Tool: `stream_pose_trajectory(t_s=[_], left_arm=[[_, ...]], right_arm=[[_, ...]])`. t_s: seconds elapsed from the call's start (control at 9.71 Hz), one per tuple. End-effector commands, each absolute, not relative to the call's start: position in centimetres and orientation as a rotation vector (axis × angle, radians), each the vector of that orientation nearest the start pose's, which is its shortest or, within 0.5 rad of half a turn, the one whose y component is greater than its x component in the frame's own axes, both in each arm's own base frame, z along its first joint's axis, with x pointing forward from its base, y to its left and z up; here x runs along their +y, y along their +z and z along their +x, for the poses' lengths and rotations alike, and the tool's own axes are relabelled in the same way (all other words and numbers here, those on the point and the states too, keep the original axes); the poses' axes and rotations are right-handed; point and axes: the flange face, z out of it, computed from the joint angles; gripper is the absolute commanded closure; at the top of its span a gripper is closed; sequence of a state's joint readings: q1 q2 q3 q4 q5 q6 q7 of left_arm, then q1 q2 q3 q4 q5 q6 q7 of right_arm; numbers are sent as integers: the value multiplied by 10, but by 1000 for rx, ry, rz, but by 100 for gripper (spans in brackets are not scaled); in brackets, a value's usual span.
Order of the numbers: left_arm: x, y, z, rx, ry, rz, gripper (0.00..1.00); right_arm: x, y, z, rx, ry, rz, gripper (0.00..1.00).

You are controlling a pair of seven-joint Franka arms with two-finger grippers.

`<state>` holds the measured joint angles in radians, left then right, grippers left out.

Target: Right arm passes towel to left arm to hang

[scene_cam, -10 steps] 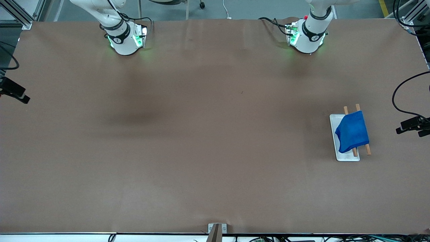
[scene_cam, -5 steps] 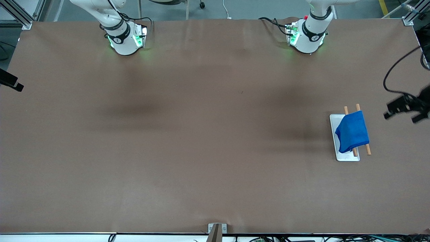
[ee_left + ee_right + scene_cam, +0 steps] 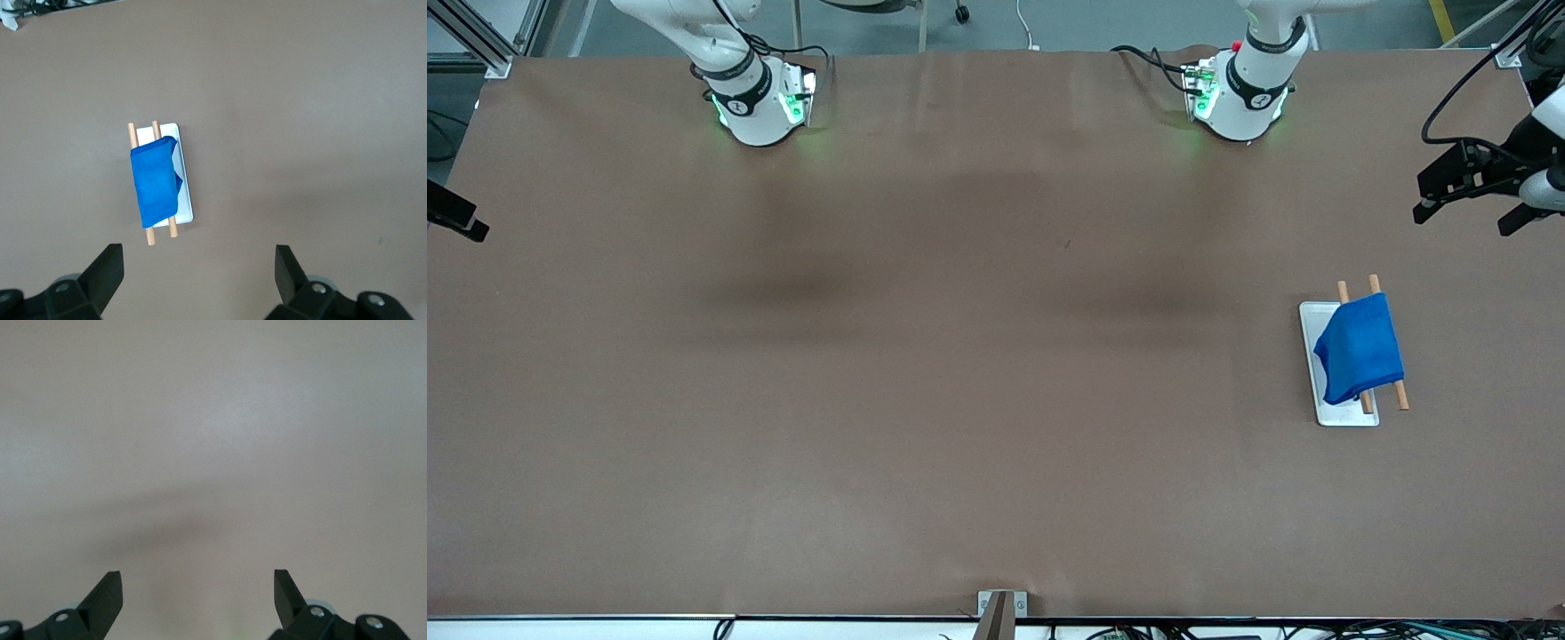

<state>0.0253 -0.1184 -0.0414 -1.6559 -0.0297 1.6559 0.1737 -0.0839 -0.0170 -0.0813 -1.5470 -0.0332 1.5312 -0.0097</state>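
Hidden or cut off: the right end effector [image 3: 198,587] shows only its two black finger tips in its own wrist view; in the front view only a black piece at the edge of the frame can be seen, too little to read. The left arm [image 3: 1258,80] is cut off above its base, and its wrist reappears at the frame edge.
Left end effector [image 3: 1467,200]: released, fingers spread wide with nothing between them; it hangs up in the air over the left arm's end of the desk [image 3: 960,356].
Right end effector: released, fingers wide apart, over bare desk.
Towel [image 3: 1359,348]: well apart from both end effectors, draped over two wooden rods [image 3: 1401,396]; the rod ends stick out on both sides of it.
Tray [image 3: 1343,416]: white, flat on the desk, carrying the rods; the towel covers much of it, one long edge and both ends showing.
Right arm [image 3: 738,89]: the base and a black piece of the gripper are visible.
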Motion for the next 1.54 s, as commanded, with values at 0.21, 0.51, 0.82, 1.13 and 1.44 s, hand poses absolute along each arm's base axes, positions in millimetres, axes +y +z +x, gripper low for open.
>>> stream_pose_trajectory(t_s=[0.21,0.51,0.82,1.13,1.44], left_arm=[[-23,653,532,116,-36,-3154,0],[-20,643,538,91,-41,-3170,0],[-25,640,542,81,-48,-3169,0],[-22,633,543,73,-31,-3163,0],[-17,633,543,63,-34,-3164,0]], right_arm=[[-99,645,533,286,9,-3138,0],[-101,646,533,291,0,-3141,0],[-101,646,534,293,-15,-3139,0],[-100,646,534,293,-13,-3137,0],[-100,646,534,293,-13,-3137,0]])
